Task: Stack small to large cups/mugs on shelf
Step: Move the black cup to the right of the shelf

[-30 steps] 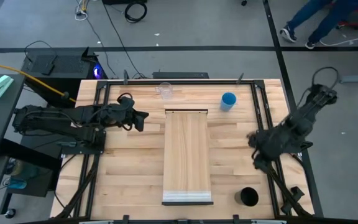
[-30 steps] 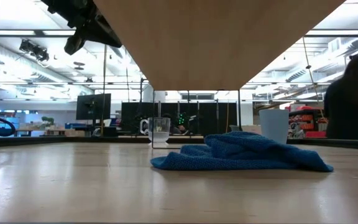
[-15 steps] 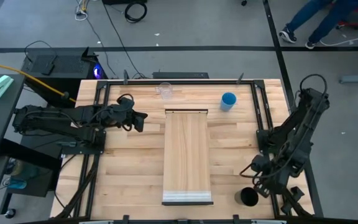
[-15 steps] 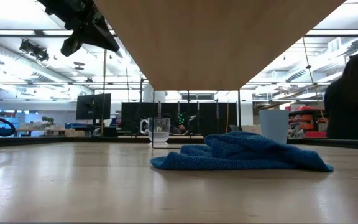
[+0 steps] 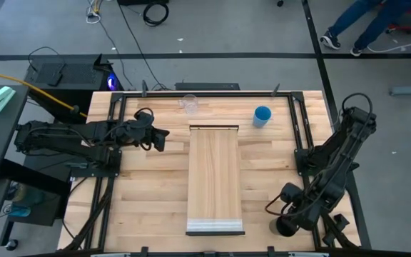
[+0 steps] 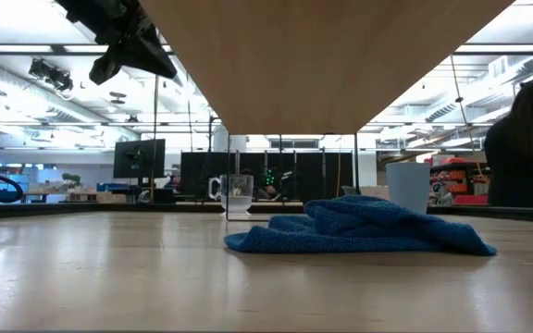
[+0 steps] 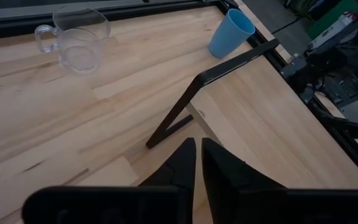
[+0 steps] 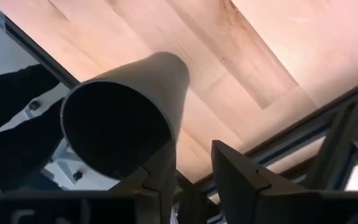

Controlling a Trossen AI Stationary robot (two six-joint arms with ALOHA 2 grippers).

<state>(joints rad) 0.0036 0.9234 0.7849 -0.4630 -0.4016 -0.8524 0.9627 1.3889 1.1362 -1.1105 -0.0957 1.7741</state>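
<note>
Right arm folded down at table's near right corner, right gripper low over black cup; fingers partly open, one finger outside cup wall, other at rim, not yet clamped. Left arm stretched level at far left, left gripper nearly closed, narrow slit between fingers, holding nothing. Black cup dark, matte, open mouth showing. Clear cup and blue cup upright at far edge. Shelf lengthwise at table centre, bare.
</note>
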